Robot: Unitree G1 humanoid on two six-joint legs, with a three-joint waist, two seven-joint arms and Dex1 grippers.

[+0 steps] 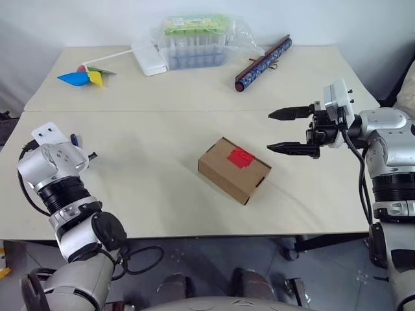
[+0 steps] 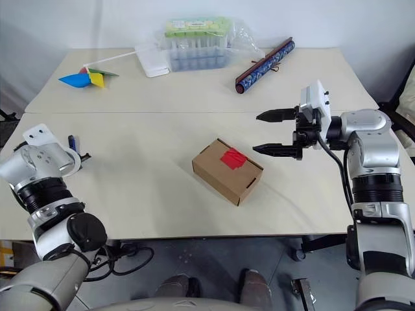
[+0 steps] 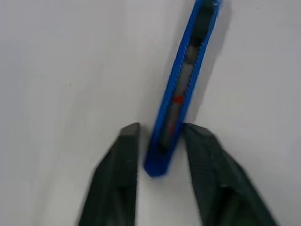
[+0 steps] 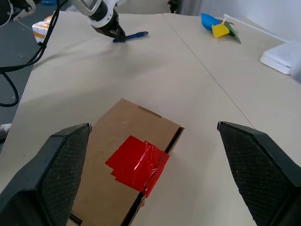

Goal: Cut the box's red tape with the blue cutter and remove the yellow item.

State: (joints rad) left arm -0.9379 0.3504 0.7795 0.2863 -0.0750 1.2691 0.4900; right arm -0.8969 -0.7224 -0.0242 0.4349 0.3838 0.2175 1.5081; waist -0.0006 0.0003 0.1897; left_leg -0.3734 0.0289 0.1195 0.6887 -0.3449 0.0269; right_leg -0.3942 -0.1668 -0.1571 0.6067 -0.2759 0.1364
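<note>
The brown cardboard box (image 1: 233,170) lies closed mid-table, with the red tape (image 1: 240,157) across its top seam. Far to its left the blue cutter (image 3: 181,89) lies flat on the table. My left gripper (image 3: 162,132) points down at it, and its two black fingers are closing on either side of the cutter's near end. To the right of the box my right gripper (image 1: 269,131) hovers, open wide and pointing left toward it, with nothing between its fingers (image 4: 61,165). The yellow item is hidden.
Along the back of the table lie a blue-yellow pinwheel (image 1: 84,76), a flat white pack (image 1: 149,59), a clear case of tubes (image 1: 194,42) and a dark patterned roll (image 1: 262,63). A seam (image 1: 194,111) between two tabletops runs across behind the box.
</note>
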